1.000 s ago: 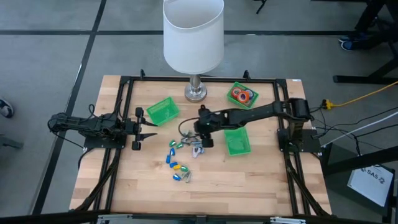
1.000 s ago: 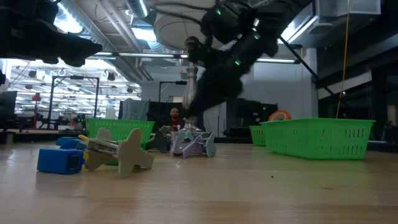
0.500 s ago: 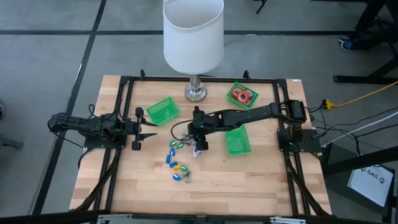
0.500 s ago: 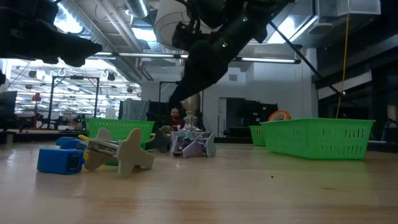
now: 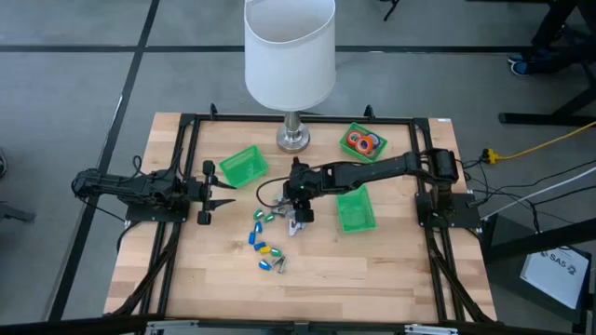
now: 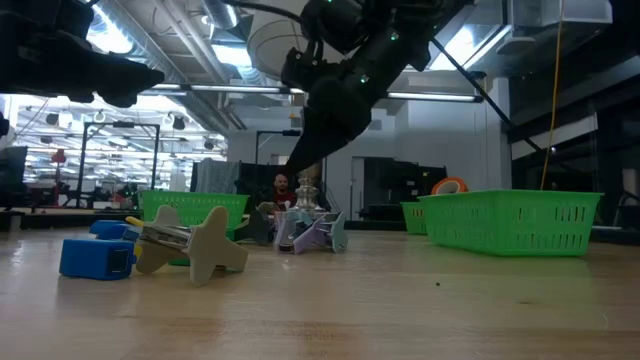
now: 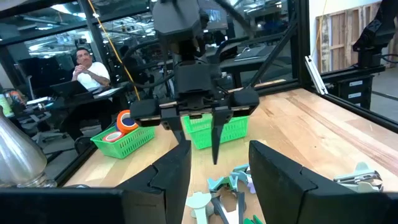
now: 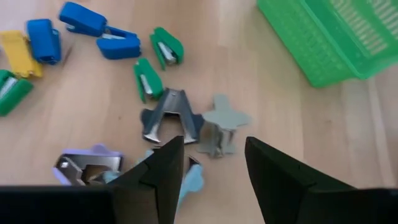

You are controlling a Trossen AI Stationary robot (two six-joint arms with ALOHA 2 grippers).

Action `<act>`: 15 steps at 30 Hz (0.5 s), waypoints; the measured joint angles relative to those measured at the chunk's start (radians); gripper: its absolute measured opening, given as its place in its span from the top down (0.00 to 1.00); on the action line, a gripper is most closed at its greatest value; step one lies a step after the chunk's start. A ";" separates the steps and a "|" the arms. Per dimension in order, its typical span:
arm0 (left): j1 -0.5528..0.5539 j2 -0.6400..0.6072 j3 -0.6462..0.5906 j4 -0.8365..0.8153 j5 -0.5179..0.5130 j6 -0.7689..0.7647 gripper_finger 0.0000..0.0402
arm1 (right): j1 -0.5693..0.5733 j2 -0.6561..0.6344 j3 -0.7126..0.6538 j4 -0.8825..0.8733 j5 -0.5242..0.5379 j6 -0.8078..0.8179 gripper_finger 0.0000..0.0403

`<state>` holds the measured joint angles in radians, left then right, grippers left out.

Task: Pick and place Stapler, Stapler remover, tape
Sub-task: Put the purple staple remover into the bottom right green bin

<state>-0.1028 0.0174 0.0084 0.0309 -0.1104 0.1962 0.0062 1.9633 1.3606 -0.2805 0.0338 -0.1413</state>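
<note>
Small staplers in blue (image 8: 81, 18), yellow (image 8: 13, 53) and green (image 8: 166, 46) lie loose on the wooden table with several claw-shaped staple removers (image 8: 171, 118). My right gripper (image 5: 298, 217) hangs open just above the removers, slanting down, with nothing between its fingers (image 8: 161, 174). Tape rolls (image 5: 362, 142) lie in the far right green bin (image 5: 350, 129). My left gripper (image 5: 223, 191) waits open and level at the table's left side.
A white lamp (image 5: 290, 56) stands on its base (image 5: 292, 140) at the far middle. An empty green bin (image 5: 244, 166) sits left of it, and another (image 5: 355, 210) lies under my right arm. A black frame (image 5: 186, 126) borders the table. A person sits in the room beyond.
My right gripper has drawn a little up and toward the table's left edge over the staple removers, tipping slightly. Its fingers have stayed open and empty. The staplers and removers lie where they were.
</note>
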 joint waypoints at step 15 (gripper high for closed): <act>0.000 0.000 0.000 0.000 0.000 0.000 0.61 | -0.012 0.000 0.000 0.003 0.000 0.083 0.56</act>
<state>-0.1028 0.0174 0.0082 0.0311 -0.1104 0.1963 -0.0059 1.9633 1.3602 -0.2779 0.0334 -0.0584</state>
